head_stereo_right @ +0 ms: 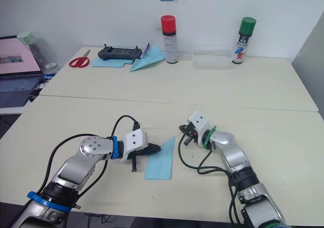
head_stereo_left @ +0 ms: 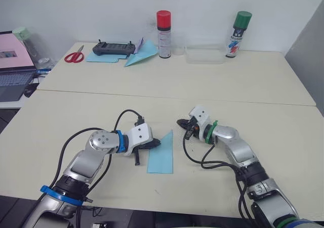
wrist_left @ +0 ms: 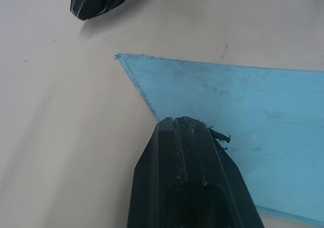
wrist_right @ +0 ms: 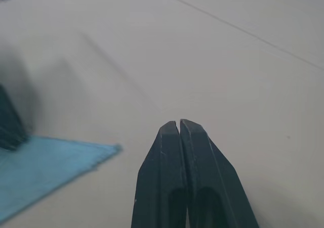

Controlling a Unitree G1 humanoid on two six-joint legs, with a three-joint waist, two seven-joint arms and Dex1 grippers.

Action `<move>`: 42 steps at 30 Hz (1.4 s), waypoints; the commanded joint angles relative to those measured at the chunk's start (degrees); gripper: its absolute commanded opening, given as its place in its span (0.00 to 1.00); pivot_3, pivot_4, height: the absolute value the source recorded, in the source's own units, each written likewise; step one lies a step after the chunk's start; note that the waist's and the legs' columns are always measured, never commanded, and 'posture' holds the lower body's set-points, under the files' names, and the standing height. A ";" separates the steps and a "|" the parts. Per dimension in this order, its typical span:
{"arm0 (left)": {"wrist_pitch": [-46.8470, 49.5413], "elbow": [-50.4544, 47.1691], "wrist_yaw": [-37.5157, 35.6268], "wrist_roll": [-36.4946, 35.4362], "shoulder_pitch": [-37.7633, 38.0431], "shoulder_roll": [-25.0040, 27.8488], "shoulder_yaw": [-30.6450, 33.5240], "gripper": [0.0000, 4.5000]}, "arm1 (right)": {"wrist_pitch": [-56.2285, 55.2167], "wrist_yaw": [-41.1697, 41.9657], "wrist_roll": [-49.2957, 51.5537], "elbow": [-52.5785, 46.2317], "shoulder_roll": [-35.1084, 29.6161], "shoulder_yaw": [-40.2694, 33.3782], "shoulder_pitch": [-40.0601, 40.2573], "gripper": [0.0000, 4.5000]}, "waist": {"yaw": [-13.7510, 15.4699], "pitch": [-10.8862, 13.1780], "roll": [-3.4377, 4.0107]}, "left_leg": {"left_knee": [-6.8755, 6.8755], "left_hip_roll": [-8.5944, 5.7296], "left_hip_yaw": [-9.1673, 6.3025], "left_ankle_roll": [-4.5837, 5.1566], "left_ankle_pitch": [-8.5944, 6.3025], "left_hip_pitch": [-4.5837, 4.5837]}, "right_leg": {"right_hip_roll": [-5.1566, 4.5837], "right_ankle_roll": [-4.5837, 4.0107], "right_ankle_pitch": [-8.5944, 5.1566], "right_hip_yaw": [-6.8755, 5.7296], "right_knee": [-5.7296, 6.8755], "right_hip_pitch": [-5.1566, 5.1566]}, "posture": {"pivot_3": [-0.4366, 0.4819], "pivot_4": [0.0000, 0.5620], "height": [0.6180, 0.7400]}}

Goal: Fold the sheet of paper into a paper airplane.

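Observation:
The sheet of paper [head_stereo_left: 162,155] lies flat near the front of the table, a narrow light-blue layered shape with its point facing away from me. My left gripper [head_stereo_left: 156,143] is shut, and its fingertips [wrist_left: 182,124] rest on the paper's left slanted edge, below the point. My right gripper [head_stereo_left: 181,122] is also shut, with nothing in it. It hovers just right of and beyond the paper's point [wrist_right: 109,148], apart from it. In the left wrist view the right gripper's tip [wrist_left: 98,0] shows past the paper's point.
At the back left lie a sharp blue paper dart [head_stereo_left: 142,53], a turquoise sheet [head_stereo_left: 104,57] under a black controller [head_stereo_left: 114,48], and red scissors [head_stereo_left: 74,56]. Two spray cans [head_stereo_left: 163,27] [head_stereo_left: 238,27] and a clear tray [head_stereo_left: 204,55] stand at the back. A laptop [head_stereo_left: 12,66] sits far left.

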 commanded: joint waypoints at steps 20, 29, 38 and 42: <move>-4.13 5.76 -10.71 -5.35 -4.43 6.95 5.88 0.71 | 7.12 5.49 -1.25 -1.76 -3.12 8.44 2.74 0.00 | -0.79 0.10 -0.09 | -0.02 0.14 0.04 0.00 0.00 -0.17 | 0.16 -0.06 -0.01 0.03 0.09 -0.33 | 0.48 0.27 1.00; -17.30 13.91 -14.16 -0.49 -7.20 5.78 1.94 0.71 | 7.82 5.23 -1.12 -2.88 -3.33 8.06 3.14 0.00 | -0.75 0.10 -0.10 | -0.02 0.15 0.02 0.00 0.00 -0.19 | 0.17 -0.07 -0.01 0.01 0.11 -0.34 | 0.48 0.27 1.00; -23.00 20.75 -16.32 0.92 -11.26 5.87 1.85 0.71 | 8.51 5.07 -1.22 -3.92 -3.94 7.99 3.68 0.00 | -0.67 0.10 -0.10 | -0.02 0.14 0.03 0.00 0.00 -0.22 | 0.17 -0.06 0.00 0.01 0.11 -0.34 | 0.48 0.27 1.00; -22.92 20.87 -16.00 0.93 -11.62 4.76 1.64 0.71 | 8.61 4.84 -1.34 -3.95 -3.77 8.05 3.48 0.00 | -0.65 0.10 -0.10 | -0.02 0.14 0.01 0.00 0.00 -0.23 | 0.17 -0.06 -0.01 -0.01 0.10 -0.34 | 0.48 0.27 1.00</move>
